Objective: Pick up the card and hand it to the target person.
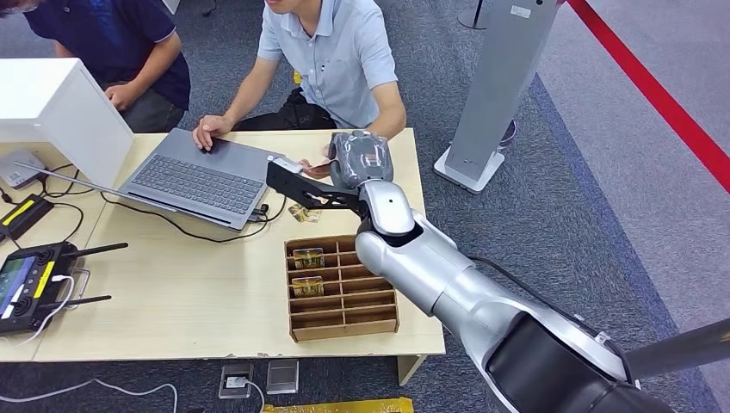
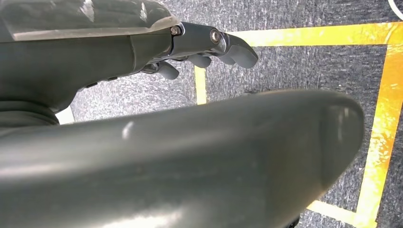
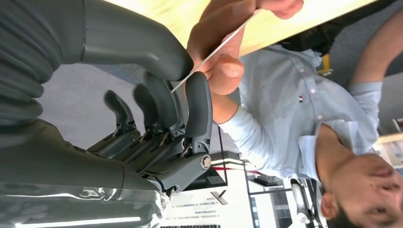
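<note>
Hanging over carpet with yellow floor tape, left hand has fingers curled in, holding nothing. On the desk, a wooden divider tray sits near the front edge. Beyond it, right hand reaches across, thumb and fingers pinching the card. Person's hand in light blue shirt grips the card's other end. Laptop beside.
</note>
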### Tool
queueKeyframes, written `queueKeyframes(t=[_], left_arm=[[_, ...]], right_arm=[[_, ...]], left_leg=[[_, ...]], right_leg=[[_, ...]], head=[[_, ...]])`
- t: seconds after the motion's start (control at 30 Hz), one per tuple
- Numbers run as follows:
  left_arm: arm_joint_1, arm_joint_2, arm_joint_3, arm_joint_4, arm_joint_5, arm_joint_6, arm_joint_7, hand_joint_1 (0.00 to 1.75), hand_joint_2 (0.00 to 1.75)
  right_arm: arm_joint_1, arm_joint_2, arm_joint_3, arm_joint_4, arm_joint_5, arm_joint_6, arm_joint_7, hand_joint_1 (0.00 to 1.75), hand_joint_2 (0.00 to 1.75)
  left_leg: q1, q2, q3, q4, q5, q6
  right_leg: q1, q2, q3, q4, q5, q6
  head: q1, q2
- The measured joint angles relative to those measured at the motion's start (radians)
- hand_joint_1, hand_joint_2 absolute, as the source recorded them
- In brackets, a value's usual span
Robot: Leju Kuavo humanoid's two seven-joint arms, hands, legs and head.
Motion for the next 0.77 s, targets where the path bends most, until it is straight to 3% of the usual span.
queueKeyframes(t=[0.03,0.33,0.6,0.77], left_arm=[[0.0,0.0,0.0,0.0,-0.001,0.0,0.0,0.0,0.0],[0.001,0.004,-0.007,0.0,0.011,0.001,-0.013,0.0,0.0],[0.002,0.005,-0.007,0.0,0.042,0.016,-0.001,0.0,0.0],[0.004,0.005,-0.007,0.0,0.058,0.023,0.012,0.0,0.0]], right_arm=[[-0.003,0.004,0.002,0.015,0.0,0.002,0.001,0.0,1.75],[-0.024,0.022,0.016,0.103,-0.066,-0.006,-0.042,0.0,1.75],[-0.02,0.014,-0.006,0.09,-0.31,-0.01,-0.163,0.0,1.75],[0.046,-0.035,-0.037,-0.017,-0.55,-0.004,-0.193,0.0,1.75]], left_leg=[[0.0,0.0,0.0,0.0,0.0,0.0],[0.0,0.0,0.0,0.0,0.0,0.0],[0.0,0.0,0.001,0.0,0.0,0.0],[0.0,0.0,0.001,0.001,0.0,0.0]], right_leg=[[0.0,0.0,0.0,0.0,0.0,0.0],[0.0,0.0,0.0,0.0,0.0,0.0],[0.0,0.0,0.0,0.0,0.0,0.0],[0.0,0.0,0.0,-0.001,0.0,0.0]], head=[[0.0,0.0],[0.001,0.0],[0.0,0.0],[0.001,0.0]])
